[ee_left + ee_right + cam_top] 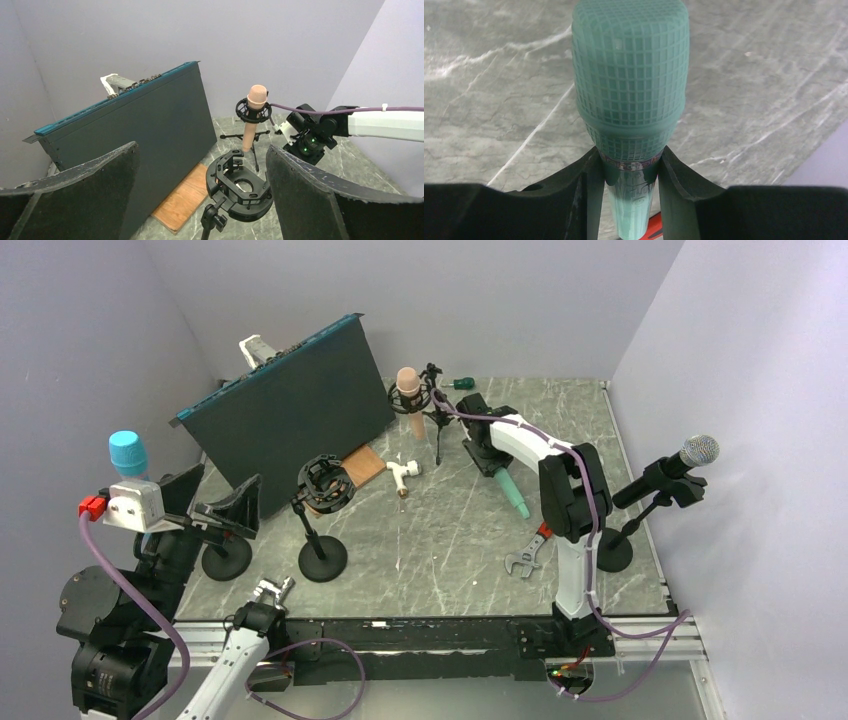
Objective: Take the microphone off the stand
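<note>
Grey marbled tabletop [440, 540]. Left fingers [90, 192] spread wide, holding nothing. Centre-left, an empty stand [325, 483]. Further right, teal microphone [630, 90], unmounted, clamped just under its head by right fingers [574, 200]. Risk: slip along the tapered handle, then a drop.

The table [440, 540] is a grey marbled slab. Standing on it are a dark panel [290, 410] on edge at back left, a tripod stand [438, 425] at back centre, and 3 round-based stands: left stand [226, 558], middle stand [322, 562], right stand [613, 552]. Lying flat are 4 items: a wood board [362, 468] at the panel's foot, a white fitting [403, 471] just beside it, a wrench [524, 560] near the right stand, and a screwdriver [460, 383] at the back.
</note>
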### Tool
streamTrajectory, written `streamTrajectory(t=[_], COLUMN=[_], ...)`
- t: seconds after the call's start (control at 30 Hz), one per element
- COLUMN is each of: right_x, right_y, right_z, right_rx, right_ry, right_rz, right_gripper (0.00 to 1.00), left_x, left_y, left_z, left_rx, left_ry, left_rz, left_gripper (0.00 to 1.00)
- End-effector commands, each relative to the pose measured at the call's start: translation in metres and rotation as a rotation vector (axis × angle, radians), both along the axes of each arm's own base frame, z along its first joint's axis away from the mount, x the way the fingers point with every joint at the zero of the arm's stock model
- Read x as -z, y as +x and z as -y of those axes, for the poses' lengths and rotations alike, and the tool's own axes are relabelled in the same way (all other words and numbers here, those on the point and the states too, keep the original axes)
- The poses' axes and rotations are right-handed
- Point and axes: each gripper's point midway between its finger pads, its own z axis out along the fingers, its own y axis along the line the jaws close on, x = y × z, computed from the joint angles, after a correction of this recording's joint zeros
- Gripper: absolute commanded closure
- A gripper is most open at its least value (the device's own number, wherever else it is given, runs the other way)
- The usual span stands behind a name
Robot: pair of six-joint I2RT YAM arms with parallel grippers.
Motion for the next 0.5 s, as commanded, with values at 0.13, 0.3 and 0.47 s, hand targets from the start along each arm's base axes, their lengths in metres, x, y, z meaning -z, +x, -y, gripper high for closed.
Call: streamTrajectory(t=[0.13,0.3,0.47], right_x=[0.02,0.02,0.022], right_y=[-0.004,-0.001,-0.002], right_z=[-0.004,0.008,0.019], right_rx=[-0.037,0.037,0.077], right_ry=[0.071,0.13,0.146], right_rz=[-0.043,-0.029,-0.037], right_gripper=[0.99,0.97,0.93], left_x=[-0.001,-0.002,0.0], left_y=[0.011,0.012,0.014], left_z=[0.006,0.006,0.008], left_rx=[0.019,0.018,0.021], left_ry=[0.006,0.006,-0.002], left_rz=[-0.02,-0.019,-0.025], left_gripper=[0.01,0.01,0.01])
